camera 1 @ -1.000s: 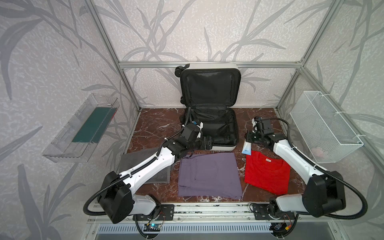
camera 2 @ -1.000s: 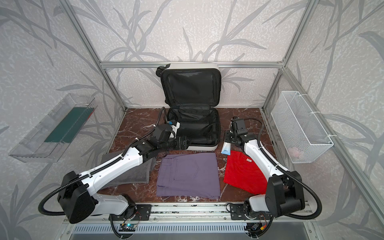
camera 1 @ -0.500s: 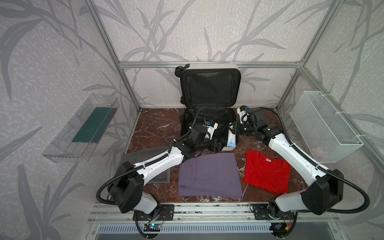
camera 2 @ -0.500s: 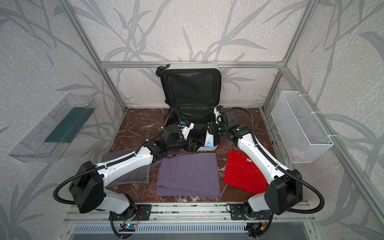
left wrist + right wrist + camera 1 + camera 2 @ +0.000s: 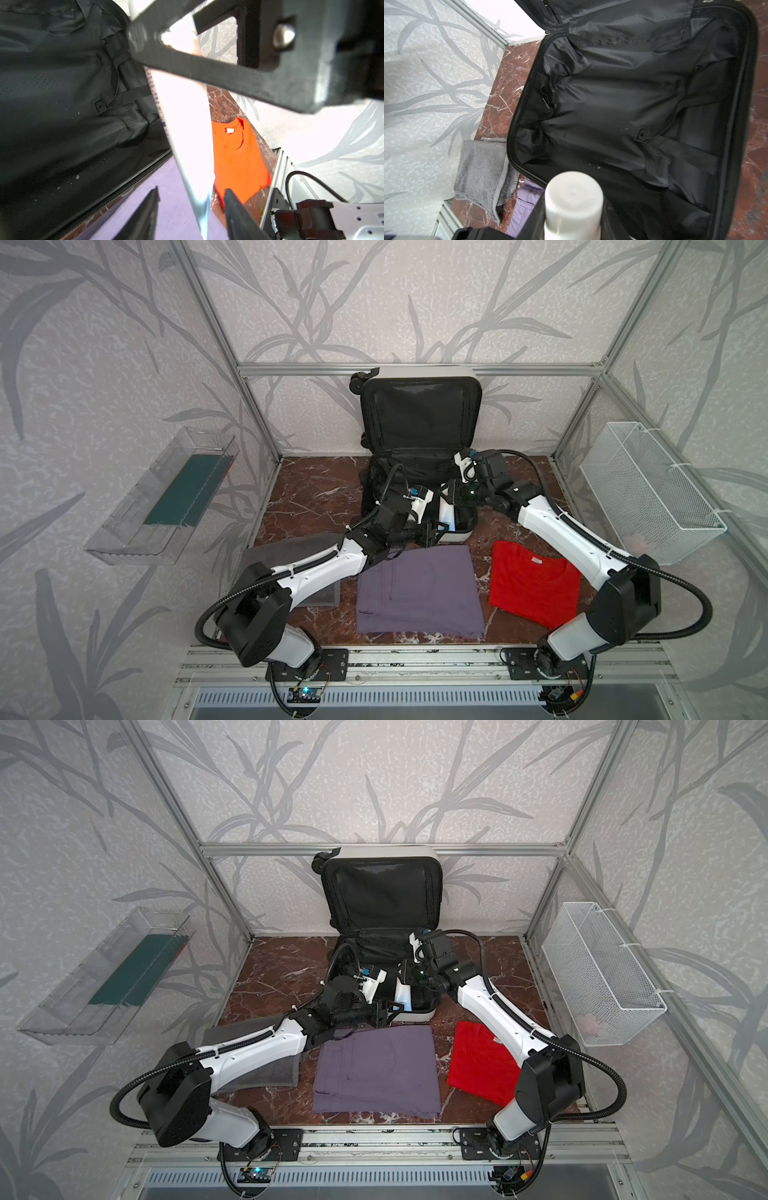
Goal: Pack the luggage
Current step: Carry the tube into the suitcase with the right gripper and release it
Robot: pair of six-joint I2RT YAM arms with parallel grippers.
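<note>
While near luggage (image 5: 419, 414) front rim, white tube (image 5: 445, 512).

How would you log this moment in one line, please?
luggage: open | right gripper: shut on white tube above it | left gripper: open, jaws straddling tube's other end | red shirt: on table

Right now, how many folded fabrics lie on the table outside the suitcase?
3: grey towel under the left arm, purple trousers in the middle, red T-shirt on the right.
</note>
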